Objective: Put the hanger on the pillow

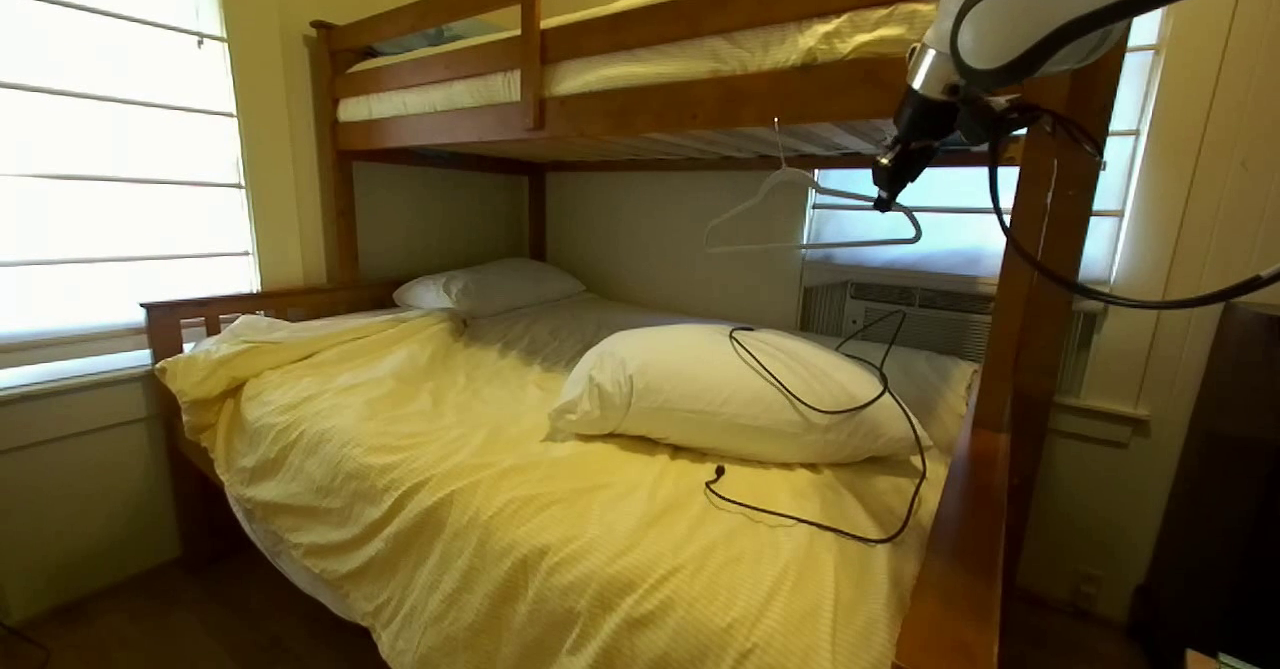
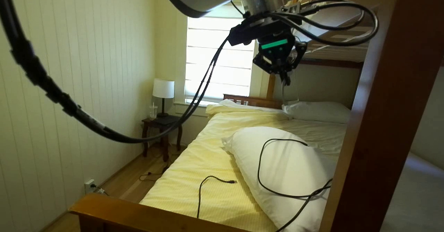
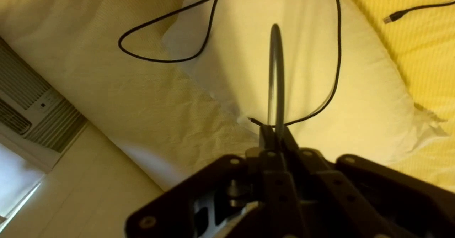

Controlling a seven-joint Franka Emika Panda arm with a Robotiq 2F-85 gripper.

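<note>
While hanger (image 3: 280, 78) hangs well above pillow (image 1: 715, 394), pincer (image 2: 285, 80) pinches hanger's sloping side; step in hand: likely carry; next: line up, lower until hanger rests on pillow, mind cord (image 3: 338, 46) lying there, then release.

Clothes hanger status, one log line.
pincer: closed on clothes hanger; hanger: aloft, clear of white pillow; black USB cable: partly on pillow; placement: pending

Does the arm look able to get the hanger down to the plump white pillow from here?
Probably yes: the gripper holds the hanger above the pillow with nothing visible between; only the black cord lies across it.
</note>
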